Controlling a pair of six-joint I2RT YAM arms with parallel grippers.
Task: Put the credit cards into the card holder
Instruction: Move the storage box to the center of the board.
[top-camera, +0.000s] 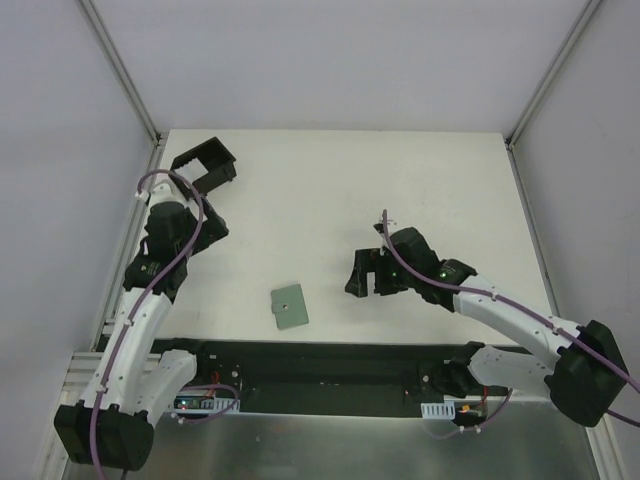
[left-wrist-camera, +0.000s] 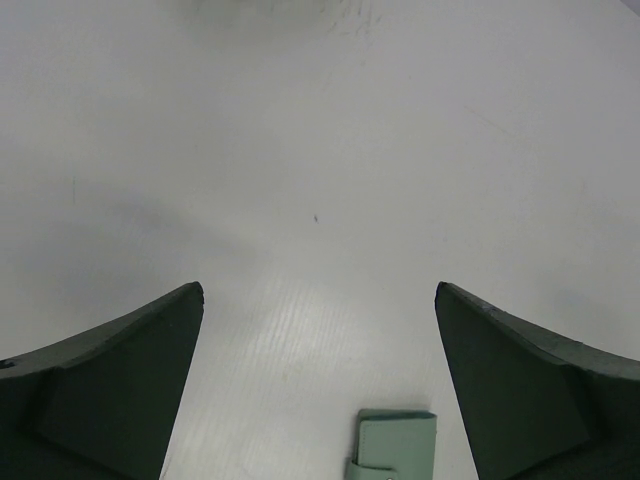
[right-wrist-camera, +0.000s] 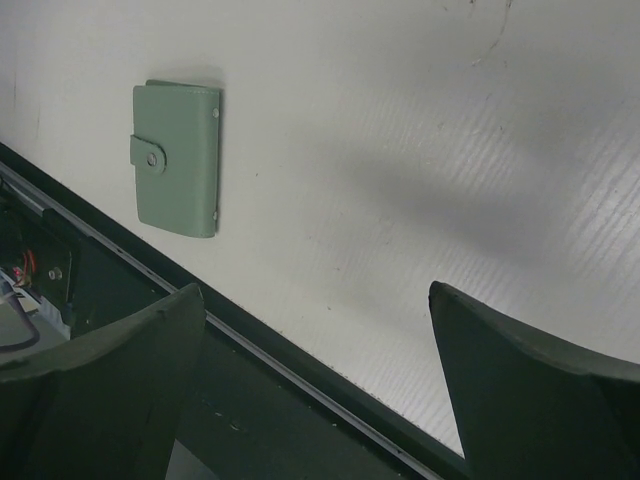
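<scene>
Item: credit cards, two called for by the task; a white, card-like piece shows in the black box at the far left, but whether it is one of them cannot be told. Item: card holder (top-camera: 215, 152), black open-topped box, standing at the far left corner of the table (top-camera: 400, 180), just beyond the left arm. Item: grey-green flat case (top-camera: 290, 306), snap tab fastened, lying flat near the table's near edge between the two arms; whether the cards lie inside it cannot be told. Left gripper (left-wrist-camera: 318, 290): fingers spread wide, nothing between them, bare table beneath. Right gripper (right-wrist-camera: 315, 292): likewise spread wide and empty, hovering over the near edge with the case off to its left. Handling, as a judgement: cards of this kind should be light, stiff, thin and smooth, and prone to slip. Lying flat, they offer almost nothing to pinch from above. The best hold is probably across the two long edges, or on one short end once it is lifted, so the free end can go down into the holder's slot. If the case holds them, it likely needs one gripper to pin it while the other works the snap.
</scene>
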